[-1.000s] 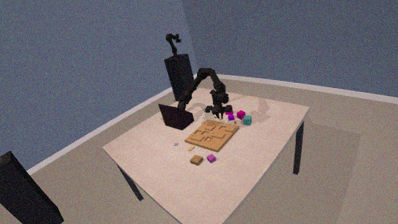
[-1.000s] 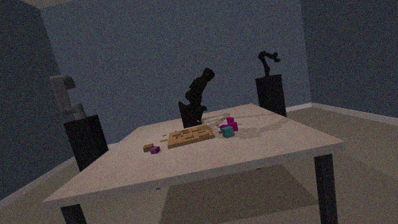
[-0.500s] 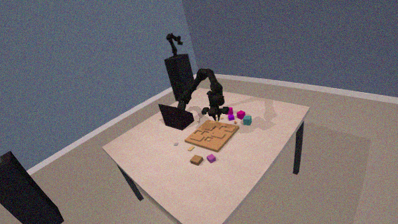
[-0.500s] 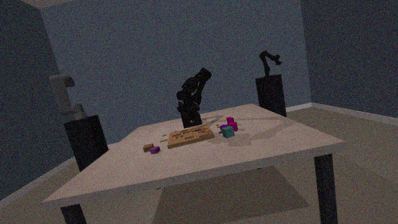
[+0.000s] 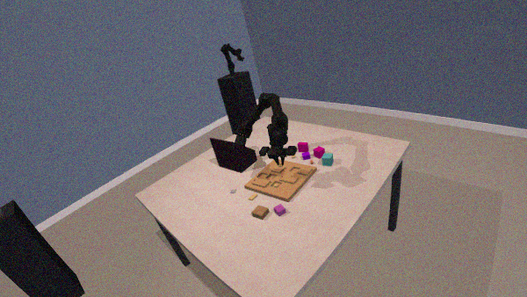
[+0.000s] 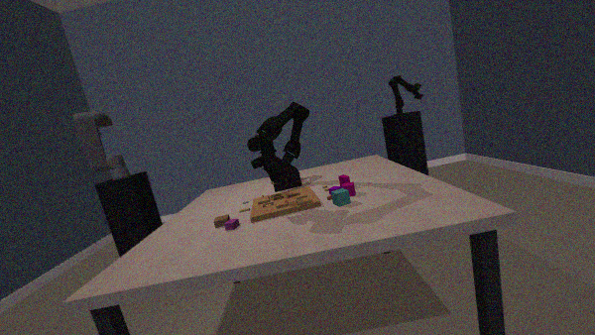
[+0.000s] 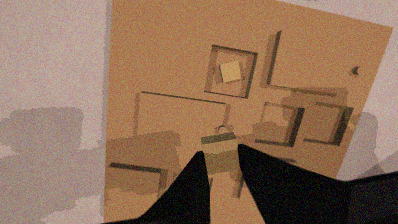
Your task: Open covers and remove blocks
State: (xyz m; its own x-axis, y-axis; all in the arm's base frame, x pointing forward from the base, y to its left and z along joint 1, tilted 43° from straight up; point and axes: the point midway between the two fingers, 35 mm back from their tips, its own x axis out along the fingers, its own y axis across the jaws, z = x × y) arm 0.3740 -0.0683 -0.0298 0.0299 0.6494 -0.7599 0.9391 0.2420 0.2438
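The wooden puzzle board [image 5: 293, 188] [image 6: 285, 211] [image 7: 160, 45] lies on the table. My gripper [image 5: 280, 163] [image 7: 220, 154] is shut on a small tan-yellow block [image 7: 220, 146] and holds it above the board. In the wrist view a yellow block [image 7: 230, 71] sits in an uncovered square well. Two further square recesses, to its lower right, show no block. Flat cover plates [image 7: 182, 116] [image 7: 320, 55] lie on the board. Small loose blocks rest on the table off the board: a yellow one [image 5: 253, 197] [image 6: 245, 210], a grey one [image 5: 233, 191] and an orange one [image 5: 312, 162]. The board's near part is hidden by the fingers in the wrist view.
A brown block [image 5: 260, 212] [image 6: 221, 221] and a purple block [image 5: 279, 210] [image 6: 231, 224] lie off one side. Magenta cubes [image 5: 303, 147] [image 5: 319, 152], a violet cube [image 5: 306, 155] and a teal cube [image 5: 328, 159] [image 6: 340, 197] stand off another. A black panel [image 5: 233, 155] stands by the arm base.
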